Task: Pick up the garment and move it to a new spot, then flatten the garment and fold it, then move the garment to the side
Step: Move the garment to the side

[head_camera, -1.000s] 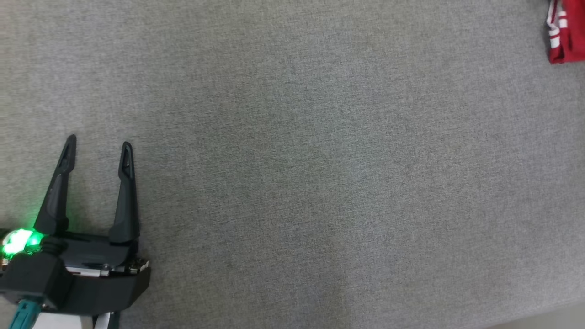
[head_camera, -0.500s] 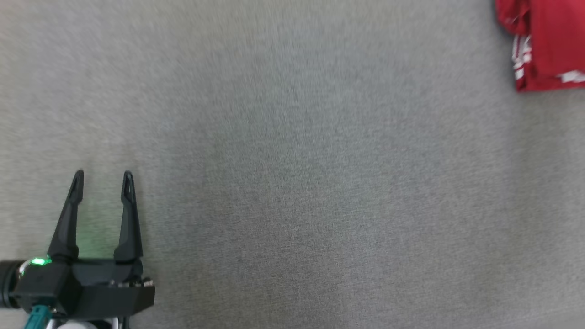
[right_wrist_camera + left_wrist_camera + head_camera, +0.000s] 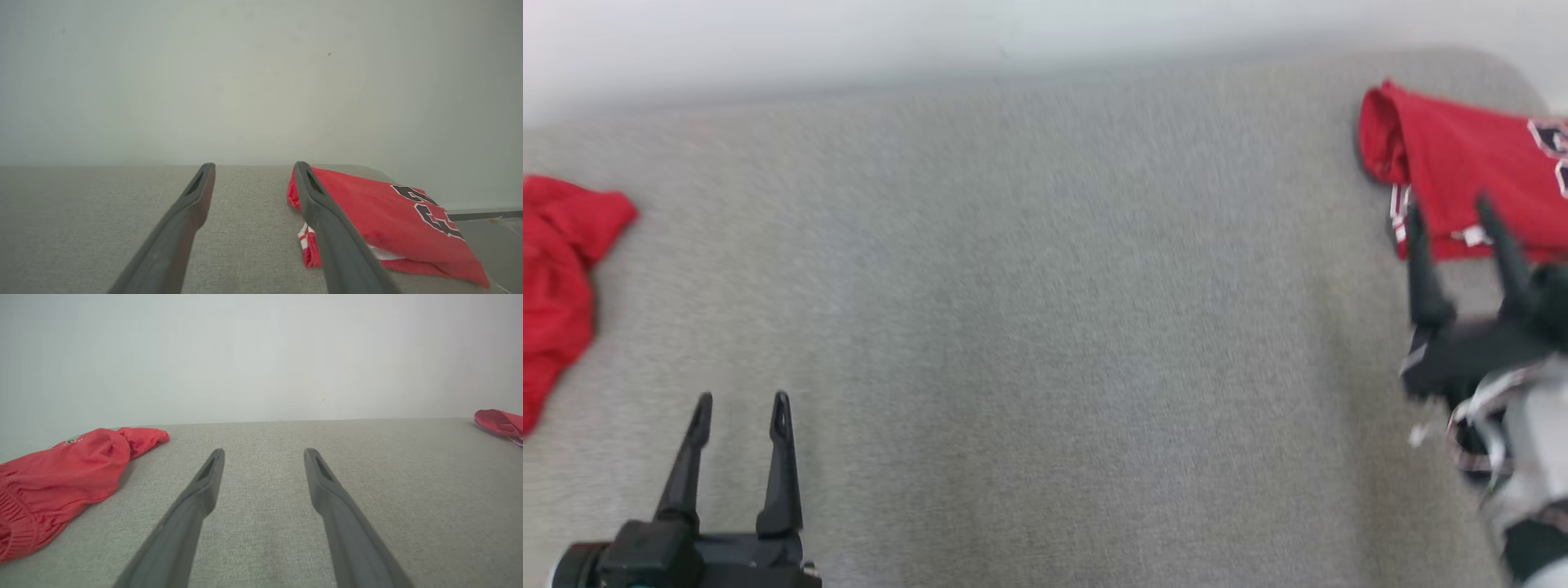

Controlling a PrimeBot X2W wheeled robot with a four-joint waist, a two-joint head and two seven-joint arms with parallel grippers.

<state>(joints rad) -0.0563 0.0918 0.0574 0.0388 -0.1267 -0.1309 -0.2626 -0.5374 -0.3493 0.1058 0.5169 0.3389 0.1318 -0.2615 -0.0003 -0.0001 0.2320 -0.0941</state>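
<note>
- The folded red jersey lies flat at the far right corner of the grey surface, its printed number facing up.
- The right gripper is just at the jersey's near edge, fingers spread wide, gripping nothing.
- The left gripper is at the near left, equally wide and empty.
- A crumpled red garment lies at the left edge.
</note>
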